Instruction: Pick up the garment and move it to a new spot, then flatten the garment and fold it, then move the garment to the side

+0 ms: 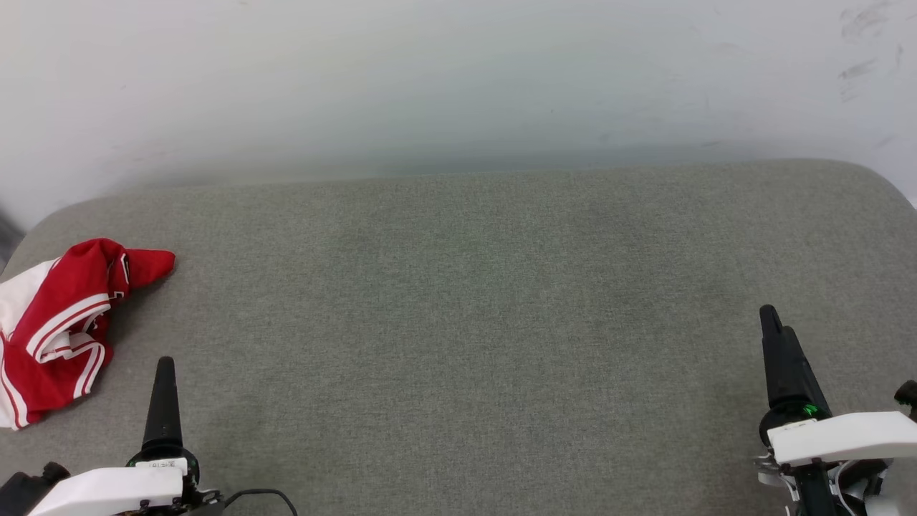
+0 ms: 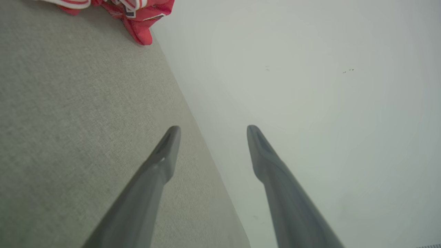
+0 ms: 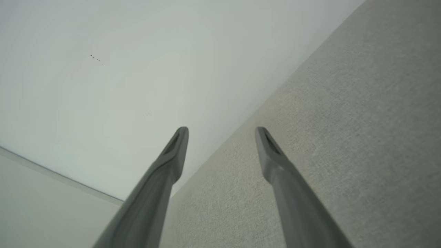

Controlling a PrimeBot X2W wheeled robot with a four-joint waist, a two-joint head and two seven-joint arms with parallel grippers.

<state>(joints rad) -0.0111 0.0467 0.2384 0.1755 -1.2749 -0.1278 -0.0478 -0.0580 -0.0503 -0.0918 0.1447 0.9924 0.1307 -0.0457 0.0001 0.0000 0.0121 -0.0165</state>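
The garment (image 1: 61,322), a red jersey with white sleeve and stripe trim, lies crumpled at the far left edge of the grey fabric surface (image 1: 466,322). Its red corner also shows at the top left of the left wrist view (image 2: 137,17). My left gripper (image 1: 164,365) stands just right of the garment, a little nearer to me, apart from it. In the left wrist view it (image 2: 213,132) is open with nothing between the fingers. My right gripper (image 1: 777,322) stands at the far right of the surface; in the right wrist view it (image 3: 222,132) is open and holds nothing.
A pale wall (image 1: 458,79) rises right behind the surface's back edge. The surface's rounded back corners lie at the far left and far right. A black cable (image 1: 265,494) curls beside the left wrist at the bottom.
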